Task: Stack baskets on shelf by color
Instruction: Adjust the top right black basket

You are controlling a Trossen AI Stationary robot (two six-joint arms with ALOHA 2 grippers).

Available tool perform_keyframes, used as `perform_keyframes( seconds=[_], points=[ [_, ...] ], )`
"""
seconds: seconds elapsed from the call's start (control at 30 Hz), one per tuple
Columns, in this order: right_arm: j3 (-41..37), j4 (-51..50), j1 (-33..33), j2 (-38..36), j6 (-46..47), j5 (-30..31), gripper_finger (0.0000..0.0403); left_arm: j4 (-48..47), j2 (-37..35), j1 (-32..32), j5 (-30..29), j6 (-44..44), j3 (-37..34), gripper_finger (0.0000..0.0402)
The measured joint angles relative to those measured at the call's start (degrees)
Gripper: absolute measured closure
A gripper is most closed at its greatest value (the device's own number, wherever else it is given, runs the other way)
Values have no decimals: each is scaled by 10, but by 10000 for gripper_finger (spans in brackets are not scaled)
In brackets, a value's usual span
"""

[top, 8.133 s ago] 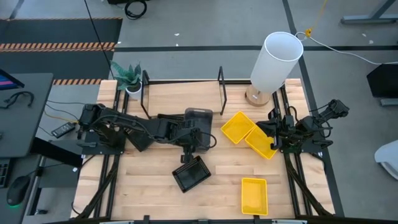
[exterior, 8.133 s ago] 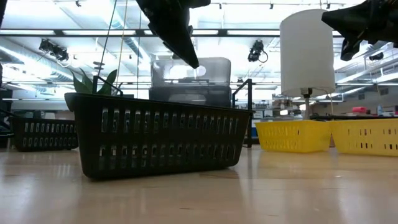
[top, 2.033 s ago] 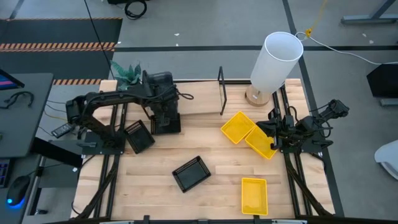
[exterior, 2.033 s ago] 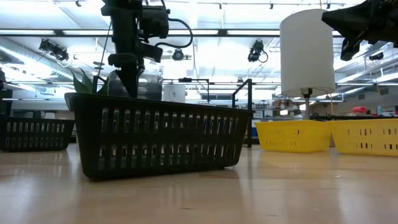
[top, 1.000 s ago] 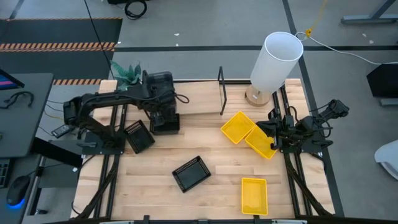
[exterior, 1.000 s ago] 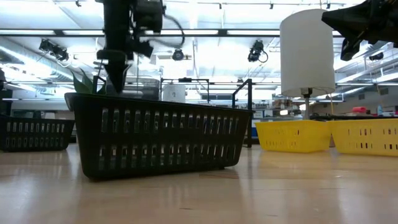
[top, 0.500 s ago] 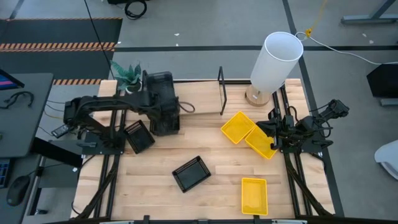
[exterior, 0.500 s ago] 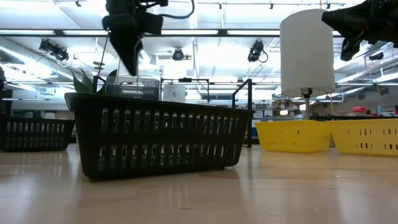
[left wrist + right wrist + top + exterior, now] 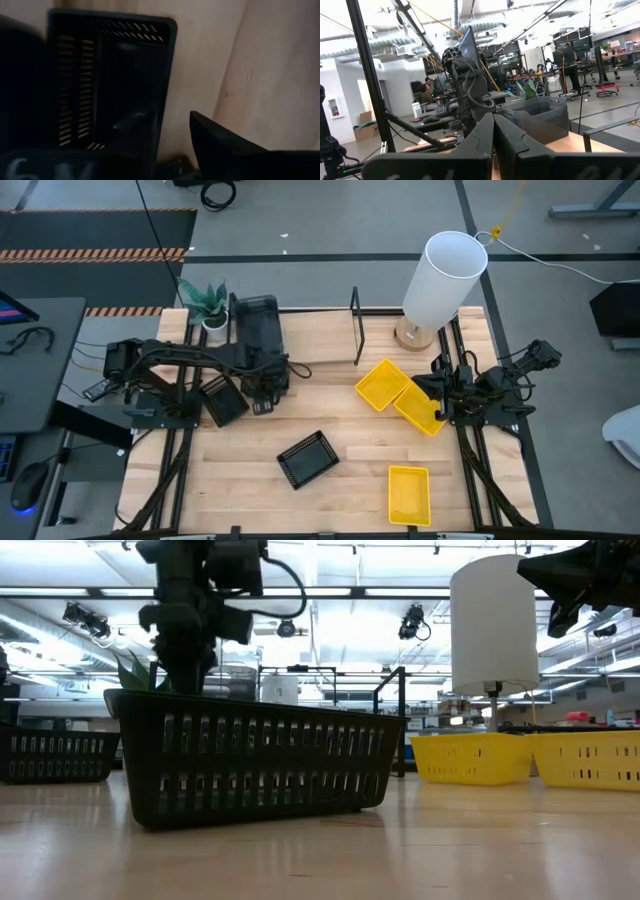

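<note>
A grey basket [image 9: 258, 322] rests by its bottom on the left end of the shelf [image 9: 315, 340], beside the shelf's upright end loop; it also shows as the grey basket [image 9: 228, 679] and the grey basket [image 9: 540, 119]. My left gripper [image 9: 264, 398] is open just on the near side of it, touching nothing; the left gripper [image 9: 170, 137] looks down on a black slatted basket [image 9: 107, 75]. Two black baskets [image 9: 222, 398] [image 9: 308, 458] and three yellow baskets [image 9: 382, 385] [image 9: 420, 410] [image 9: 408, 493] lie on the table. My right gripper [image 9: 438, 388] waits shut at the right edge.
A tall white cylinder [image 9: 440, 275] stands at the far right corner. A small potted plant [image 9: 207, 305] sits at the shelf's left end. The shelf's second upright loop [image 9: 356, 325] stands mid-table. Bare wood lies between the near black basket and the yellow ones.
My left gripper has left the grey basket standing on the shelf's left end and drawn back toward the table's near edge, dropping lower in front of it. The grey basket has stayed on the shelf. The right arm has kept still.
</note>
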Motion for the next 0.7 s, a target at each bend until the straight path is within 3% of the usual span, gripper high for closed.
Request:
perform_keyframes(
  seconds=[0.37, 0.7],
  points=[
    [0, 0, 0, 0, 0, 0, 387, 57, 0, -1, -20, -1, -74, 230],
    [0, 0, 0, 0, 0, 0, 387, 65, 0, -29, -18, -14, -90, 312]
  ],
)
